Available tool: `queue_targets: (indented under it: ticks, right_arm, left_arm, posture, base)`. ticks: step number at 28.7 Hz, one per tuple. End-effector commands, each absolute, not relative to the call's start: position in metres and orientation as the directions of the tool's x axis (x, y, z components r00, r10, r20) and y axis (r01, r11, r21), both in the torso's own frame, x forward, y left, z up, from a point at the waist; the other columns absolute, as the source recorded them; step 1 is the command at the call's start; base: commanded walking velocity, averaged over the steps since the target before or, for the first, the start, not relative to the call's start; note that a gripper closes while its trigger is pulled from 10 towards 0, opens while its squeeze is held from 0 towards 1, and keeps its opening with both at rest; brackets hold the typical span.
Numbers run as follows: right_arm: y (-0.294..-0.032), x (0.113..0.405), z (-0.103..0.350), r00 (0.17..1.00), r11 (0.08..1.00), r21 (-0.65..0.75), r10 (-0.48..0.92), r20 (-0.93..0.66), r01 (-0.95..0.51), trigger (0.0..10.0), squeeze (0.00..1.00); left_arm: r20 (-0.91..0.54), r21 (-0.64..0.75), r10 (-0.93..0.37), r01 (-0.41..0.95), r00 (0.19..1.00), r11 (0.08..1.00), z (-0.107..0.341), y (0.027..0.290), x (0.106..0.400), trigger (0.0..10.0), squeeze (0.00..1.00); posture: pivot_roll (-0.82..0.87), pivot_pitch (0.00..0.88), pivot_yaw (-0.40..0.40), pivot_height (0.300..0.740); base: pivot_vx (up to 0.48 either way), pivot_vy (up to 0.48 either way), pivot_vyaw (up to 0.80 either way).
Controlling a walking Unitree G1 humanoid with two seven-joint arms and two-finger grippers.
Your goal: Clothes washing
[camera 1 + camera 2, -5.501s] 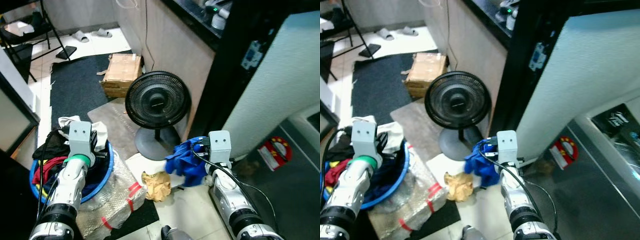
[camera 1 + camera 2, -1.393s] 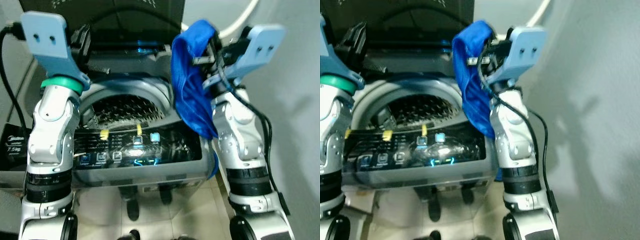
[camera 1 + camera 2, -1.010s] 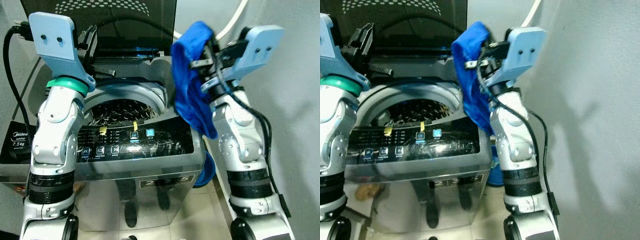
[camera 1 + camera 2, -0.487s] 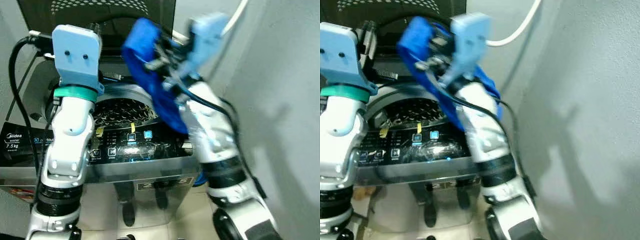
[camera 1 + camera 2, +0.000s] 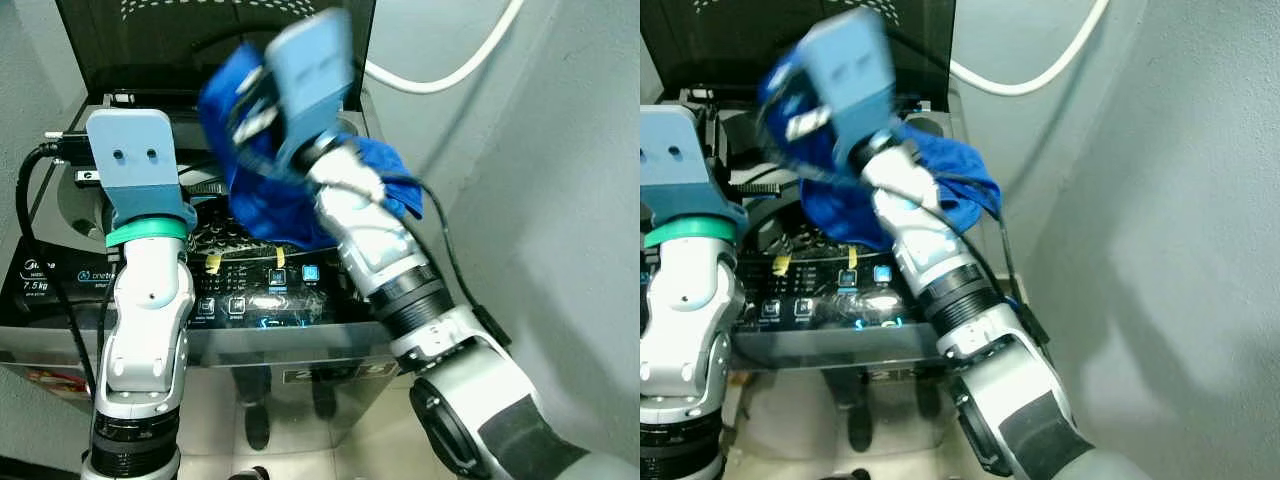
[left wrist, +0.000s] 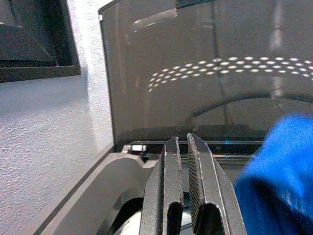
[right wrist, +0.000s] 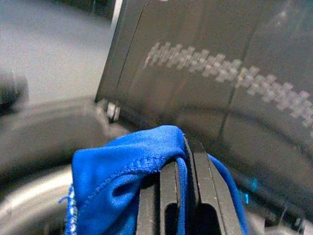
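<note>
A blue garment (image 5: 272,200) hangs bunched from my right gripper (image 7: 188,147), which is shut on its hem. The right arm reaches across to the left, so the cloth hangs over the drum opening (image 5: 207,243) of a top-loading washing machine (image 5: 62,196). Part of the cloth trails toward the machine's right rim (image 5: 388,172). The machine's dark lid (image 5: 190,45) stands upright behind. My left gripper (image 6: 183,140) is shut on nothing and held up at the left side of the opening, pointing at the lid.
A lit control panel (image 5: 262,300) runs along the machine's front edge. A white hose (image 5: 445,78) curves down the grey wall (image 5: 560,200) close on the right. A pale wall stands to the machine's left. Tiled floor (image 5: 370,450) shows below.
My right arm has swung left from the machine's right side, carrying the blue garment over the drum opening. The left arm has risen and moved too. The view has shifted completely.
</note>
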State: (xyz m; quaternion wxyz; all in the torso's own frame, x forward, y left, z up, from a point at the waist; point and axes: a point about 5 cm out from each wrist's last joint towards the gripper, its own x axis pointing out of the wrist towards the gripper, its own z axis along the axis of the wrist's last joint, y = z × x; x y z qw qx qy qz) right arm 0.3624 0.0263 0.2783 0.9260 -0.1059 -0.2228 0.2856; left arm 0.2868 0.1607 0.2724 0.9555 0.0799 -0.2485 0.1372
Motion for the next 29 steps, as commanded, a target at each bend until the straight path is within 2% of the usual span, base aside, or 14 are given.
queue_targets:
  ticks: [1, 2, 9, 10, 11, 13, 15, 20, 22, 23, 25, 26, 28, 29]
  right_arm:
    - [0.019, 0.367, 0.276, 0.745, 0.817, -0.338, 0.57, 0.346, -0.467, 10.0, 0.96]
    - [0.013, 0.37, 0.275, 0.747, 0.814, -0.345, 0.573, 0.338, -0.468, 10.0, 1.0]
    - [-0.009, 0.375, 0.285, 0.718, 0.771, -0.41, 0.621, 0.314, -0.488, 10.0, 0.98]
    - [-0.012, 0.375, 0.287, 0.711, 0.761, -0.421, 0.632, 0.309, -0.493, 10.0, 0.0]
    - [-0.024, 0.374, 0.291, 0.692, 0.747, -0.426, 0.651, 0.312, -0.511, 10.0, 0.0]
    - [-0.032, 0.373, 0.294, 0.679, 0.737, -0.43, 0.663, 0.314, -0.521, 10.0, 0.0]
    - [-0.054, 0.362, 0.298, 0.63, 0.714, -0.395, 0.698, 0.341, -0.578, 10.0, 0.0]
    - [-0.062, 0.357, 0.298, 0.601, 0.699, -0.372, 0.715, 0.357, -0.611, 10.0, 0.0]
    - [-0.086, 0.335, 0.292, 0.559, 0.683, -0.297, 0.723, 0.406, -0.667, 10.0, 0.0]
    - [-0.086, 0.335, 0.292, 0.559, 0.683, -0.297, 0.723, 0.406, -0.667, 10.0, 0.0]
    - [-0.104, 0.309, 0.287, 0.507, 0.652, -0.233, 0.727, 0.463, -0.721, 10.0, 0.0]
    - [-0.104, 0.309, 0.287, 0.507, 0.652, -0.233, 0.727, 0.463, -0.721, 10.0, 0.0]
    - [-0.118, 0.286, 0.293, 0.466, 0.628, -0.092, 0.659, 0.591, -0.773, 10.0, 0.0]
    - [-0.118, 0.286, 0.293, 0.466, 0.628, -0.092, 0.659, 0.591, -0.773, 10.0, 0.0]
  left_arm:
    - [0.489, 0.095, 0.226, -0.309, 0.842, 0.946, 0.27, 0.161, 0.287, 10.0, 0.0]
    - [0.492, 0.096, 0.227, -0.312, 0.84, 0.945, 0.271, 0.161, 0.287, 10.0, 0.0]
    - [0.499, 0.099, 0.215, -0.301, 0.84, 0.948, 0.274, 0.159, 0.288, 10.0, 0.0]
    - [0.498, 0.099, 0.214, -0.3, 0.841, 0.949, 0.275, 0.159, 0.288, 10.0, 0.0]
    - [0.5, 0.103, 0.211, -0.299, 0.84, 0.949, 0.276, 0.159, 0.288, 10.0, 0.0]
    - [0.502, 0.105, 0.208, -0.298, 0.839, 0.949, 0.276, 0.16, 0.288, 10.0, 0.0]
    - [0.508, 0.117, 0.197, -0.293, 0.839, 0.949, 0.278, 0.16, 0.289, 10.0, 0.0]
    - [0.51, 0.125, 0.188, -0.289, 0.839, 0.949, 0.278, 0.16, 0.288, 10.0, 0.0]
    - [0.515, 0.143, 0.169, -0.279, 0.841, 0.95, 0.28, 0.161, 0.29, 10.0, 0.0]
    - [0.515, 0.143, 0.169, -0.279, 0.841, 0.95, 0.28, 0.161, 0.29, 10.0, 0.0]
    - [0.519, 0.161, 0.152, -0.271, 0.841, 0.949, 0.281, 0.163, 0.292, 10.0, 0.0]
    - [0.519, 0.161, 0.152, -0.271, 0.841, 0.949, 0.281, 0.163, 0.292, 10.0, 0.0]
    - [0.52, 0.176, 0.133, -0.259, 0.844, 0.95, 0.283, 0.163, 0.296, 10.0, 0.0]
    - [0.52, 0.176, 0.133, -0.259, 0.844, 0.95, 0.283, 0.163, 0.296, 10.0, 0.0]
  posture:
    - [0.07, 0.02, 0.003, 0.74]
    - [0.07, 0.019, 0.007, 0.74]
    - [0.07, 0.016, 0.012, 0.74]
    - [0.07, 0.016, 0.012, 0.74]
    - [0.07, 0.018, 0.017, 0.74]
    - [0.07, 0.018, 0.017, 0.74]
    - [0.07, 0.023, 0.023, 0.74]
    - [0.07, 0.023, 0.025, 0.74]
    - [0.06, 0.032, 0.042, 0.74]
    - [0.06, 0.032, 0.042, 0.74]
    - [0.05, 0.035, 0.05, 0.74]
    - [0.05, 0.035, 0.05, 0.74]
    - [0.04, 0.037, 0.062, 0.74]
    - [0.04, 0.037, 0.062, 0.74]
  base:
    - [0.0, 0.0, 0.0]
    - [0.0, 0.0, 0.0]
    - [0.0, 0.0, 0.0]
    - [0.0, 0.0, 0.0]
    - [0.0, 0.0, 0.0]
    - [0.0, 0.0, 0.0]
    - [0.0, 0.0, 0.0]
    - [0.0, 0.0, 0.0]
    - [0.0, 0.0, 0.0]
    - [0.0, 0.0, 0.0]
    - [0.0, 0.0, 0.0]
    - [0.0, 0.0, 0.0]
    - [0.0, 0.0, 0.0]
    - [0.0, 0.0, 0.0]
